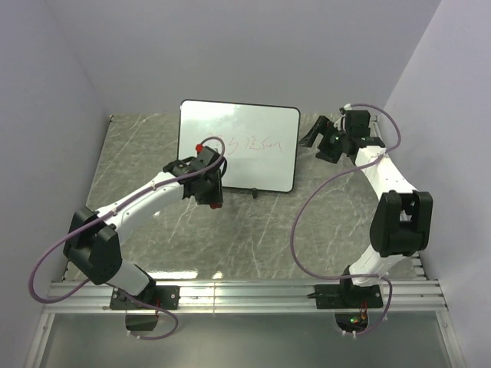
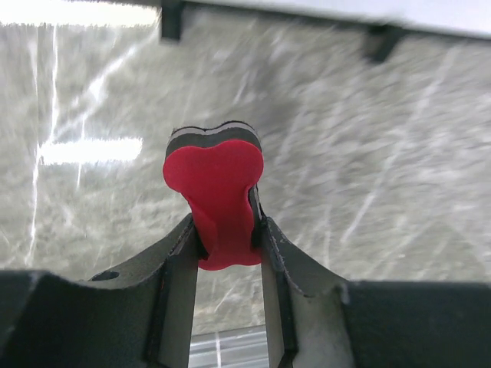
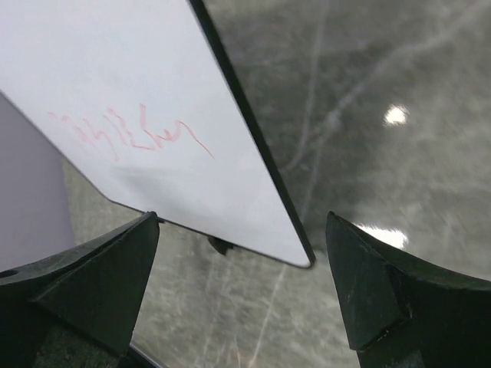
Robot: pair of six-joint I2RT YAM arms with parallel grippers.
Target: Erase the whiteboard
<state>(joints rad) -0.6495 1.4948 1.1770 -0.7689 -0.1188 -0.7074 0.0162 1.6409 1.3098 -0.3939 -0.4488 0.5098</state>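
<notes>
My left end effector [image 2: 227,234] pinches the red eraser [image 2: 215,172] in front of the left half of the whiteboard [image 1: 245,123]. The whiteboard stands at the far middle of the bench [image 1: 253,238] and bears faint red writing. My right end effector [image 3: 242,230] is spread wide beside its right edge.

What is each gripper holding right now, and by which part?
The left gripper is shut on the red eraser, pinching its narrow middle. The right gripper is open near the whiteboard, holding nothing.
</notes>
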